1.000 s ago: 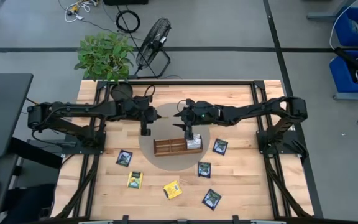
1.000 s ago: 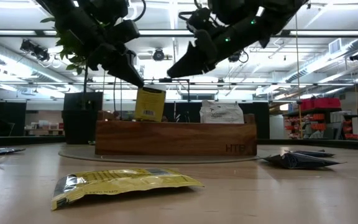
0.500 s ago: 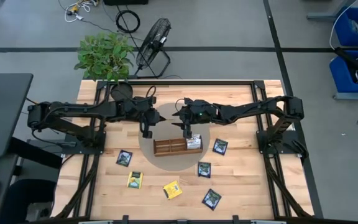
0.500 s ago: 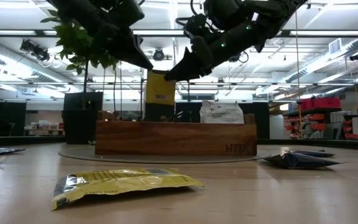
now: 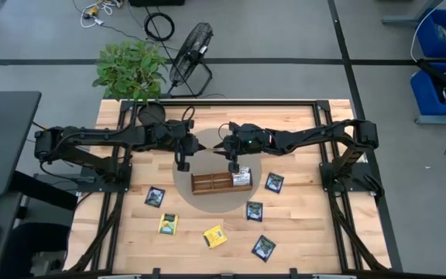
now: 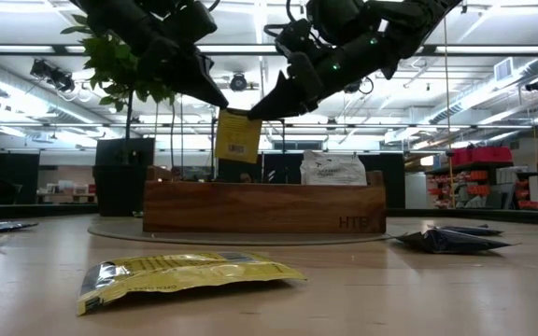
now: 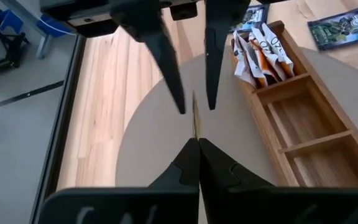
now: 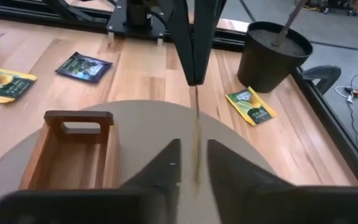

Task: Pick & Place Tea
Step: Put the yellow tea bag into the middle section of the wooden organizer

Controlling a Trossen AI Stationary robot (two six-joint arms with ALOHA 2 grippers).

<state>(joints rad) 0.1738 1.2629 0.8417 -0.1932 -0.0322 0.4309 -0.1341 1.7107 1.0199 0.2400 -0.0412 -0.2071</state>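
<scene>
On the table's left side, loose sachets are lying on the wood: a dark one (image 5: 155,196) and a yellow one (image 5: 168,223), with another yellow one (image 5: 214,235) toward the front.

Above the round mat (image 5: 184,186), the left gripper (image 6: 220,101) is pinching the top corner of a yellow tea sachet (image 6: 236,136), its fingers (image 7: 191,163) pressed fully together on the sachet's thin edge. The sachet is hanging upright in the air, above the long wooden tray (image 6: 264,206) and behind it in the low view.

The right gripper (image 6: 254,111) is meeting the same sachet from the other side; its fingers (image 8: 169,163) are standing narrowly apart with the sachet's edge between them, and whether they are pressing on it cannot be told.

White-and-orange sachets (image 7: 257,53) are standing in the tray's right end compartment. Further right, dark sachets (image 5: 274,182) are lying on the table.
</scene>
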